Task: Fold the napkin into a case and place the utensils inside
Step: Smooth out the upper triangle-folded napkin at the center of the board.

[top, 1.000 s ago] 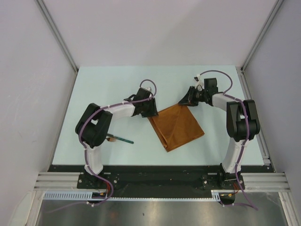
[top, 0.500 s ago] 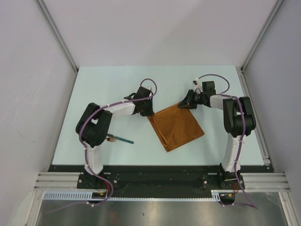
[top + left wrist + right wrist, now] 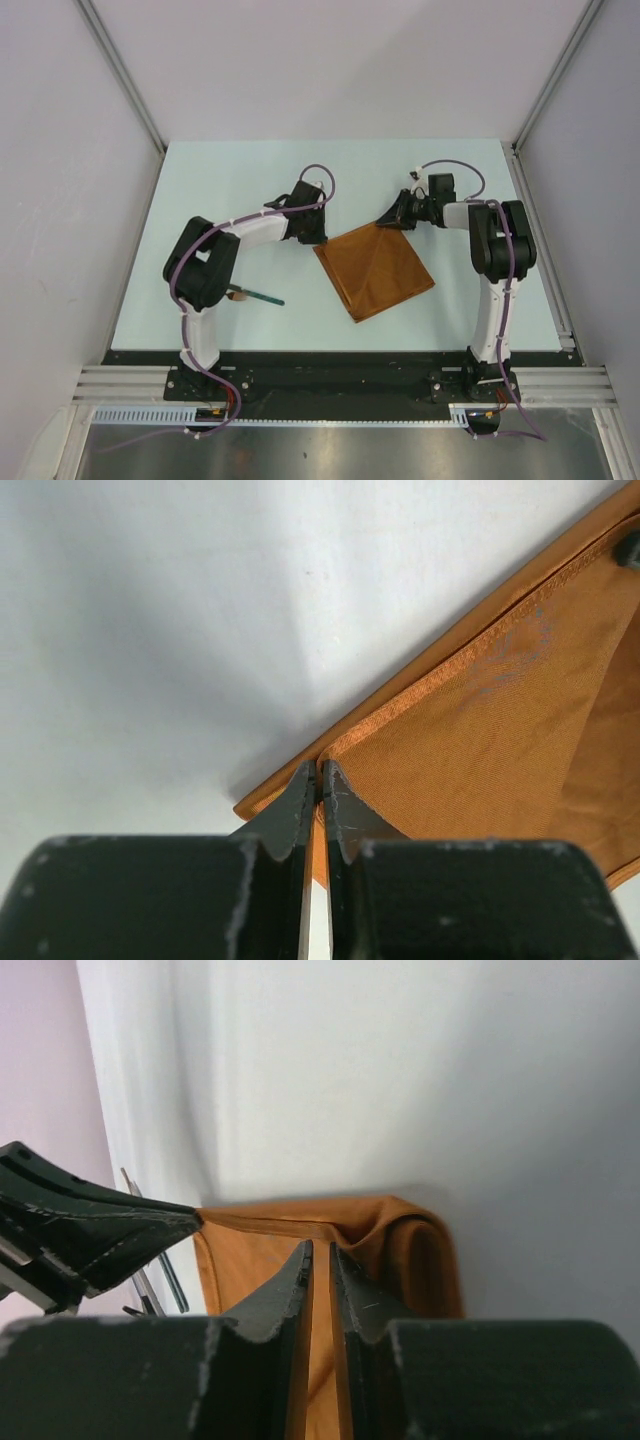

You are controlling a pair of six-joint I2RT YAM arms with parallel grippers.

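I am in the folding step: the napkin [image 3: 375, 268] lies in the middle of the tabletop [image 3: 220, 180] as a layered, nearly square panel, not yet the narrow case. It sits turned like a diamond, with corners at roughly 12, 3, 6 and 9 o'clock. As I judge it, its slightly longer axis runs from 11 to 5 o'clock.

My left tool [image 3: 319, 775] is pinched closed on the napkin's 9 o'clock corner. My right tool [image 3: 321, 1255] is closed on bunched cloth at the 12 o'clock corner. Between them I hold the far-left edge.

The next move, I judge, calls for lifting that edge with both tools together and carrying it toward 5 o'clock. The tools should stay level so the layers stack without skewing.

A teal-handled utensil [image 3: 262, 297] waits at 9 o'clock of the napkin, well apart, its handle pointing about 3 o'clock.
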